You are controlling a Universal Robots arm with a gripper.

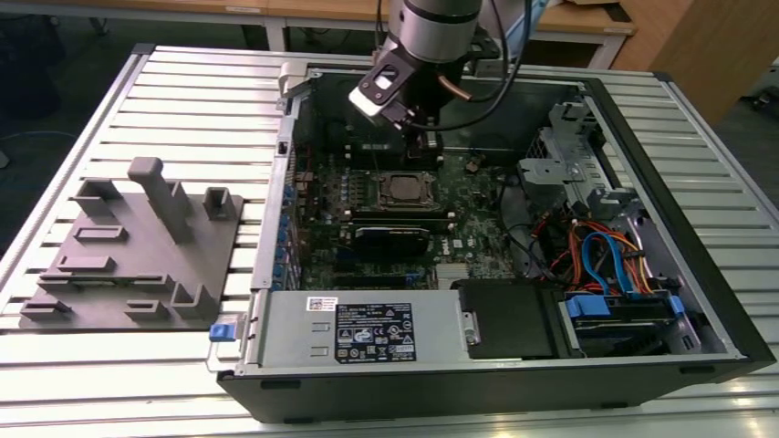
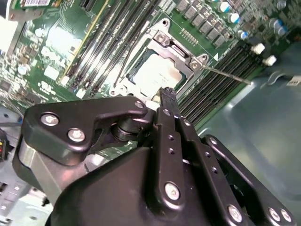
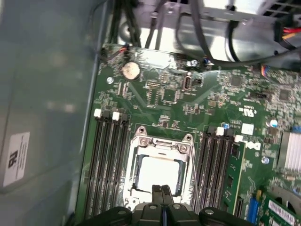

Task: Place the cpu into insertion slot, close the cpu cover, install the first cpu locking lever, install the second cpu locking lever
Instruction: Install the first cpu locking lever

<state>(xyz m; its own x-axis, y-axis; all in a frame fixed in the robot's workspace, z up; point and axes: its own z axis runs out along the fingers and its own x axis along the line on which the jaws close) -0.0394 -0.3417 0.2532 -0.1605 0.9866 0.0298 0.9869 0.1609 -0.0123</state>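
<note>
The cpu (image 3: 157,174) lies flat in the insertion slot (image 1: 376,191) on the green board, its silvery top showing. The cpu cover (image 3: 162,143) is down around it, framing the chip through its window. In the second wrist view the cpu (image 2: 157,75) sits under the cover (image 2: 181,52), and a thin wire locking lever (image 2: 228,75) sticks out from one corner over the memory slots. My gripper (image 3: 162,190) hangs just above the slot's edge, shut with nothing between its fingers. It is over the far side of the socket in the exterior view (image 1: 420,139).
Long black memory slots (image 3: 108,160) flank the socket on both sides. A coin battery (image 3: 130,70) and cables (image 1: 603,260) lie in the open computer case (image 1: 681,301). A grey fixture (image 1: 134,246) stands on the slatted table at the exterior view's left.
</note>
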